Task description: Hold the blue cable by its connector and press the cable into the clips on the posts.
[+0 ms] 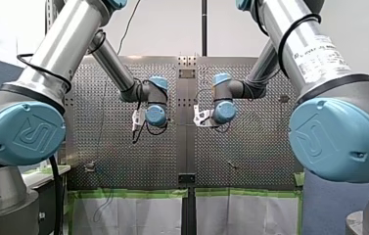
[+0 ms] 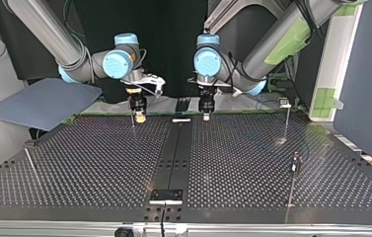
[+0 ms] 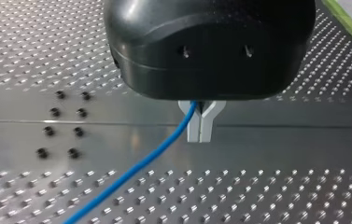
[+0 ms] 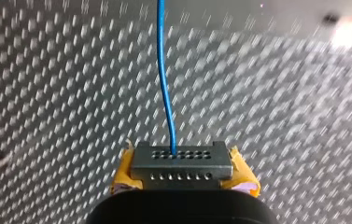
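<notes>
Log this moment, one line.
right gripper: shut on connector | left gripper: shut on cable | both over table

You had a pale wall [image 1: 172,29] at twelve o'clock in the front view and green tape [image 1: 128,193] edging the perforated table [image 1: 250,147] at six. In the top view a blue-grey sheet [image 2: 40,101] lay at nine o'clock, a dark backdrop [image 2: 168,29] at twelve.

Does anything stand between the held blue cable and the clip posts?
Nothing visible does: my right hand grips the grey metal connector, the thin blue cable runs through my left hand, and only perforated metal table lies before the thin posts.
</notes>
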{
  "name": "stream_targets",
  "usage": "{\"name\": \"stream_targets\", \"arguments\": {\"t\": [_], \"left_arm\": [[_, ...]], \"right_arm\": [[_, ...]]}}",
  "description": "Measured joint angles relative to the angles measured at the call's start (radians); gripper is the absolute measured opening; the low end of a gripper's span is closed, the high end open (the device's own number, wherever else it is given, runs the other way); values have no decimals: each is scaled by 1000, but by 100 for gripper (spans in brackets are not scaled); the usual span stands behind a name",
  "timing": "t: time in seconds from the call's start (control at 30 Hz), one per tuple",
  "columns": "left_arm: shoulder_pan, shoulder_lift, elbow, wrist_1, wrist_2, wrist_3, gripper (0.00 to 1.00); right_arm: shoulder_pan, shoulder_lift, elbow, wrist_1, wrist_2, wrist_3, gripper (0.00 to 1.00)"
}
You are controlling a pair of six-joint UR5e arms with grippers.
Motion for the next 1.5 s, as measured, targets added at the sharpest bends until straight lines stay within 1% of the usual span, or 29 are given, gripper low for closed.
{"name": "stream_targets", "arguments": {"t": [0.1,0.17,0.33,0.47,0.57,0.7,0.8,0.93,1.07,1.17,1.23,1.37,1.5], "left_arm": [[-11,-27,0,27,0,0,0],[-19,-45,1,45,1,0,0],[-37,-92,4,92,3,-5,0],[-55,-132,19,123,6,-13,0],[-64,-153,28,130,8,-15,0],[-74,-163,33,132,10,-18,0],[-80,-175,35,133,10,-20,0],[-91,-201,43,135,11,-22,0],[-107,-231,55,145,12,-31,0],[-119,-239,61,156,10,-38,0],[-124,-241,63,159,8,-40,0],[-134,-242,68,162,7,-43,0],[-140,-245,73,163,7,-47,0]], "right_arm": [[-14,0,32,-32,6,1,0],[-20,1,53,-53,9,6,0],[-30,1,100,-100,21,14,0],[-34,1,138,-138,34,17,0],[-35,1,170,-170,45,30,0],[-36,1,209,-209,58,43,0],[-36,2,235,-235,64,44,0],[-35,5,268,-268,73,40,0],[-33,30,309,-309,76,37,0],[-36,58,340,-340,84,35,0],[-38,77,359,-360,92,36,0],[-49,118,401,-401,100,53,0],[-66,158,441,-441,101,63,0]]}}
